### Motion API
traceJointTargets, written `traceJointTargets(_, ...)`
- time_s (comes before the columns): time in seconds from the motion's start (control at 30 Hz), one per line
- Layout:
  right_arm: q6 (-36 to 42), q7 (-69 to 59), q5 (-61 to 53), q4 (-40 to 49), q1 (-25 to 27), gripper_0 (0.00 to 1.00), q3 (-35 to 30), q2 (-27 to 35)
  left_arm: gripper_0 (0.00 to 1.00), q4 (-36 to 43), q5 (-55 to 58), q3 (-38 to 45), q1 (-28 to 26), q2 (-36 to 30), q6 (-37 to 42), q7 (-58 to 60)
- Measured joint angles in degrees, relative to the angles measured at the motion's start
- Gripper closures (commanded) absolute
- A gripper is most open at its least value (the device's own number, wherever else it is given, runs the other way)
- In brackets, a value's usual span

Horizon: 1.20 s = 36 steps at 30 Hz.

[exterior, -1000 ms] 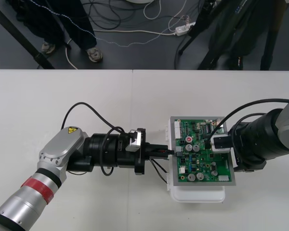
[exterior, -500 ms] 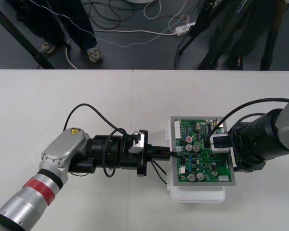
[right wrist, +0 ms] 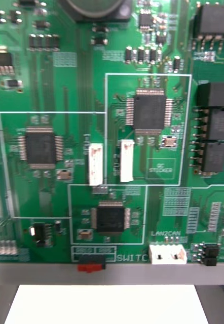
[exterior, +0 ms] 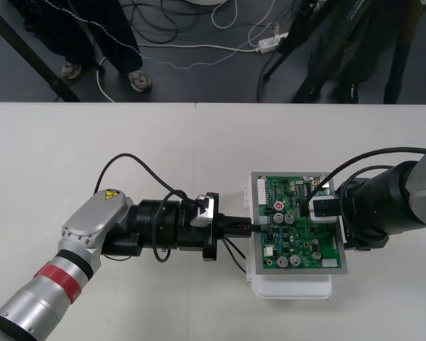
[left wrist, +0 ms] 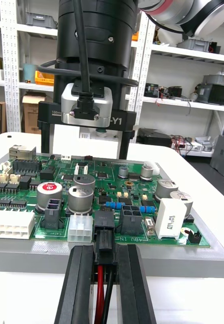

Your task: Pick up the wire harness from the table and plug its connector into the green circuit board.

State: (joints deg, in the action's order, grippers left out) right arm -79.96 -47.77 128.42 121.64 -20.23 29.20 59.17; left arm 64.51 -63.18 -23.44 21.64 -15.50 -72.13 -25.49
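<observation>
The plug [left wrist: 105, 235] is being pinched by the left gripper [exterior: 251, 226], touching a black header [left wrist: 104, 219] on the board [exterior: 298, 245]'s left edge, at frame centre. Pickup is looking done; you are yet to confirm seating. The left wrist view is giving you that contact; the front view is giving you both arms' positions. The right gripper [exterior: 325, 212] is standing spread at the board's right edge.

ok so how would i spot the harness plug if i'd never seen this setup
Find the green circuit board on the table; the left gripper meets its left edge. Between that gripper's black fingers sits the small black plug. Unlike the white connector beside it, it trails red and black wires.
</observation>
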Motion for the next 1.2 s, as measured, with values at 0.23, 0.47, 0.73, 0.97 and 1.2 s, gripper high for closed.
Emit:
traceJointTargets(0.23,0.4,0.0,1.1,0.6,0.7,0.0,0.0,0.0,1.0,0.1,0.0,0.0,0.0,0.0,0.0,0.0)
traceJointTargets(0.47,0.4,0.0,1.1,0.7,1.0,0.0,0.0,0.0,1.0,0.5,0.1,0.0,0.0,0.0,0.0,0.0)
traceJointTargets(0.73,0.4,0.0,1.1,0.8,1.2,0.0,0.0,0.0,1.0,0.5,0.2,0.0,0.0,0.0,0.0,-0.2)
traceJointTargets(0.97,0.4,0.0,1.1,0.9,1.3,0.0,0.0,0.0,1.0,0.5,0.2,0.0,0.0,0.0,0.0,-1.8)
traceJointTargets(1.2,0.4,0.0,1.1,1.0,1.3,0.0,0.0,0.0,1.0,1.0,0.2,-0.1,-0.1,0.0,0.0,-3.2)
